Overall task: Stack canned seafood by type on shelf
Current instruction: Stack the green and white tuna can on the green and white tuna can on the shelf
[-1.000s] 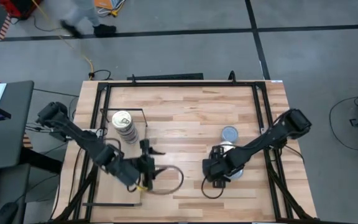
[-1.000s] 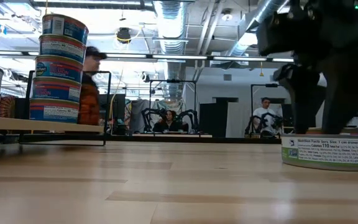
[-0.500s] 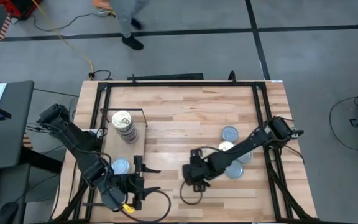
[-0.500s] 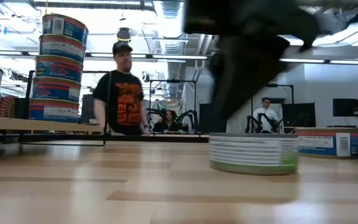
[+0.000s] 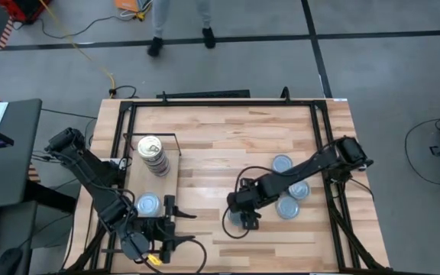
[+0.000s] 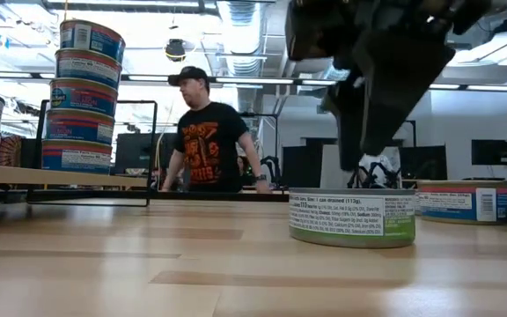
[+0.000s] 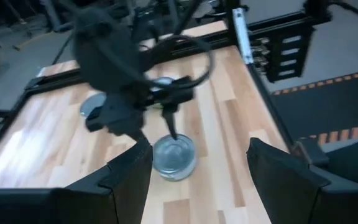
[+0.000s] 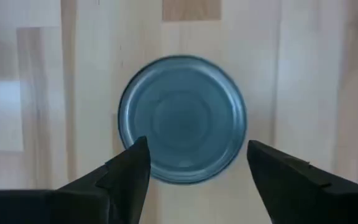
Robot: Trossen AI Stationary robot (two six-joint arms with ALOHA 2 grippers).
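A pale blue-topped tin [image 8: 182, 118] of canned seafood stands flat on the tabletop [image 6: 352, 218], right of the table's middle. My right gripper [image 5: 244, 216] hangs open just over it, pointing down, one finger to each side, with a small gap showing in the low view. The shelf [image 5: 161, 187] at the left carries a stack of several tins [image 5: 153, 154] and a single blue-topped tin [image 5: 147, 204]. My left gripper [image 5: 176, 229] is open near the table's near edge, beside the shelf, pointing toward the right with nothing between its fingers [image 7: 129, 180].
Three more blue-topped tins [image 5: 283, 163] [image 5: 299, 190] [image 5: 287, 207] lie on the table under and beside my right arm. A black frame [image 5: 220, 103] runs around the tabletop. A person [image 6: 208, 141] walks beyond the far edge. Bare wood lies between the two grippers.
My right gripper has gone from the group of tins toward the table's left, and one tin has slid along the table with it; the gripper has since risen a little off it. My left gripper has swung toward the near edge, uncovering the single tin on the shelf.
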